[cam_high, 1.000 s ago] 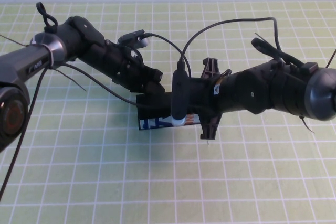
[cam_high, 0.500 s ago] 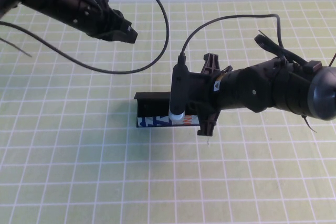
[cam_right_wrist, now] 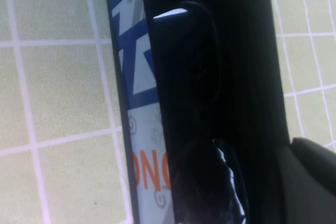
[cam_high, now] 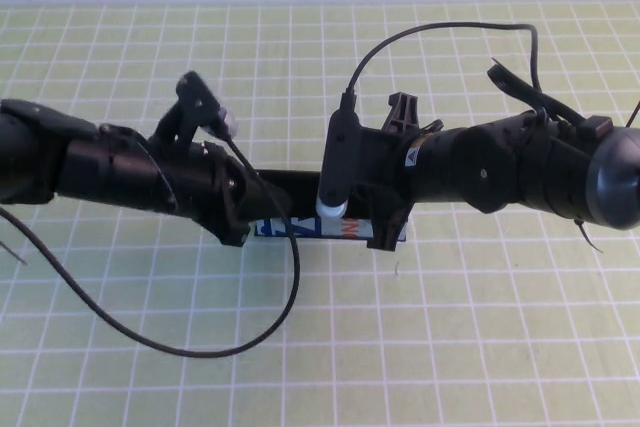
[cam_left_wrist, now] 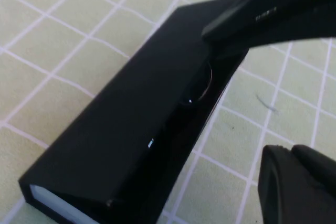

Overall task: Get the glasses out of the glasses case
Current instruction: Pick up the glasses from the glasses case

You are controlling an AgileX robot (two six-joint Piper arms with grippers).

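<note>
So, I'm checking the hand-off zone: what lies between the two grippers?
In the high view, the glasses case lies between the left gripper and right gripper. The right wrist view shows the glasses inside it.

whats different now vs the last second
The left gripper, which had swung up to the far left, is back down at the left end of the glasses case. The right gripper stayed over the case's right end. The case has moved slightly, and the glasses lie inside it.
</note>
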